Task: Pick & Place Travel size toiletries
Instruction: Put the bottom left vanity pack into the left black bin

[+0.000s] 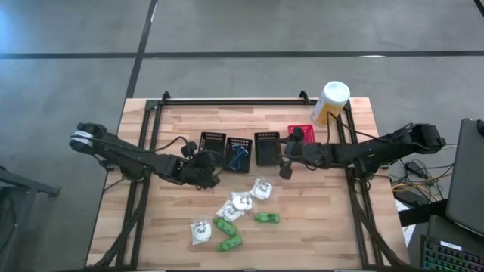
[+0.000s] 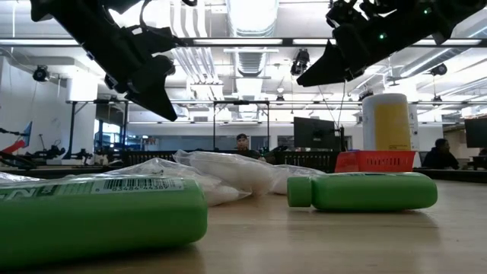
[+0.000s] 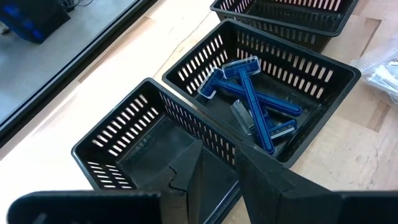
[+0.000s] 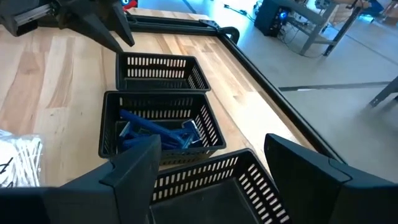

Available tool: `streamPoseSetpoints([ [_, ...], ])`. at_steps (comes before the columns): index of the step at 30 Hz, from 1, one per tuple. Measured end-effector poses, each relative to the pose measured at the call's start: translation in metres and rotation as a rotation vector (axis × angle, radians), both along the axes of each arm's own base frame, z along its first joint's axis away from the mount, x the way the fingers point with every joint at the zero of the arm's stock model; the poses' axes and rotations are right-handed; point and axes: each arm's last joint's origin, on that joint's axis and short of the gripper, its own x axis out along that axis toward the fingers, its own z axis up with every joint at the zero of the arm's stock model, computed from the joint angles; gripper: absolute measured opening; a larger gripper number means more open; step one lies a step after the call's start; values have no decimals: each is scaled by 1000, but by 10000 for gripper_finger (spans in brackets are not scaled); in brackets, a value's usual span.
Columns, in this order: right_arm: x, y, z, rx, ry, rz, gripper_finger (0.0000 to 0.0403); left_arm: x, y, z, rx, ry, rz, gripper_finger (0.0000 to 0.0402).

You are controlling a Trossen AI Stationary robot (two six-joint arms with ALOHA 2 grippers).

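The travel size toiletries lie loose on the near half of the table: white wrapped lumps (image 1: 262, 189) (image 1: 236, 204) (image 1: 200, 230) and green bottles (image 1: 266, 217) (image 1: 230, 243). One green bottle (image 2: 365, 191) lies flat on its side. My left gripper (image 1: 206, 168) hovers over the leftmost black basket (image 3: 143, 155), its fingers a narrow gap apart (image 3: 217, 180) with nothing between them. My right gripper (image 1: 285, 165) hangs wide open (image 4: 211, 168) above another black basket (image 4: 211, 186), holding nothing.
Three black baskets stand in a row at mid-table. The middle one (image 1: 240, 153) holds blue razors (image 3: 249, 99). A red basket (image 1: 300, 134) and a tall white-and-yellow canister (image 1: 331, 102) stand at the far right. Bare wood lies around the loose items.
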Motion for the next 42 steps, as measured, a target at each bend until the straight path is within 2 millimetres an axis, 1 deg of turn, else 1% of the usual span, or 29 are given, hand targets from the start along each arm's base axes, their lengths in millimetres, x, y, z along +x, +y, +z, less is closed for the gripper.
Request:
streamPoseSetpoints([
  [9, -3, 0, -6, 36, 50, -19, 267, 0, 0, 0, 2, 2, -2, 99],
  [16, -1, 0, -3, 29, 43, -16, 263, 0, 0, 0, 3, 2, -3, 99],
  [31, -1, 0, -1, 37, 33, -22, 308, 0, 0, 0, 3, 2, -2, 99],
  [42, 2, -5, 5, 34, 7, -42, 331, 0, 0, 0, 2, -1, -3, 99],
])
